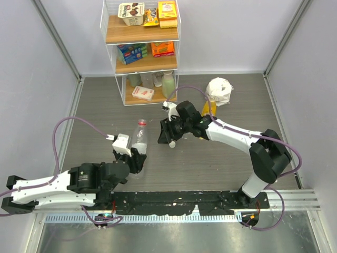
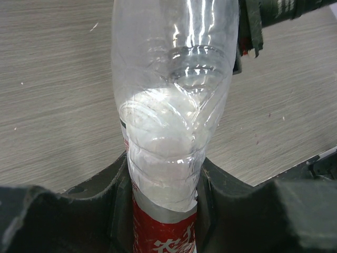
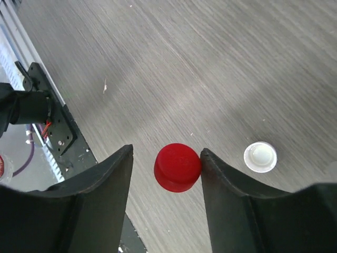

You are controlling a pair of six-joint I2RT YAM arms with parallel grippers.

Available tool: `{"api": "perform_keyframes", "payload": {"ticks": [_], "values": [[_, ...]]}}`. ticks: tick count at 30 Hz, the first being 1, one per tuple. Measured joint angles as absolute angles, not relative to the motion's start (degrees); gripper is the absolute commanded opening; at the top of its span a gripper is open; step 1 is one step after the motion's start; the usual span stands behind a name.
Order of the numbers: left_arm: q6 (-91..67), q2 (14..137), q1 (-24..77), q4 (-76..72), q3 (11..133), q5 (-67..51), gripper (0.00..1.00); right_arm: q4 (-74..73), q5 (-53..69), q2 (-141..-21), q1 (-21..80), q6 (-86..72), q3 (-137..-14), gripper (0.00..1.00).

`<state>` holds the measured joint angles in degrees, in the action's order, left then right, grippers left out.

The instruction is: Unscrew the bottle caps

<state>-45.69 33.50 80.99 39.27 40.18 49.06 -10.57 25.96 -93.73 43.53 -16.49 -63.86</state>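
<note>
Red cap (image 3: 177, 167) touches one finger of the parted right claw (image 3: 166, 153); left claw (image 2: 164, 163) clamps clear bottle (image 2: 174, 79).

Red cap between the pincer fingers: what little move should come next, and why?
Probably close the right pincer again to grip the red cap. The cap touches only one finger, with a gap at the other, so it is not yet gripped.

glossy clear plastic bottle (image 2: 174, 105), matt woodgrain table (image 3: 210, 63)
</note>
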Motion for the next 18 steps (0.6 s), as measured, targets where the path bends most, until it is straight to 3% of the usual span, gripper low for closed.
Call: {"api": "perform_keyframes", "payload": {"ticks": [7, 18], "values": [[-45.6, 35.7, 81.0, 38.6, 39.1, 48.4, 0.0, -11.6, 22.1, -89.8, 43.4, -16.4, -63.7, 0.92], [-44.3, 35.2, 81.0, 35.8, 37.8, 47.8, 0.0, -8.1, 26.5, -74.5, 42.4, -18.7, -61.9, 0.96]]}}
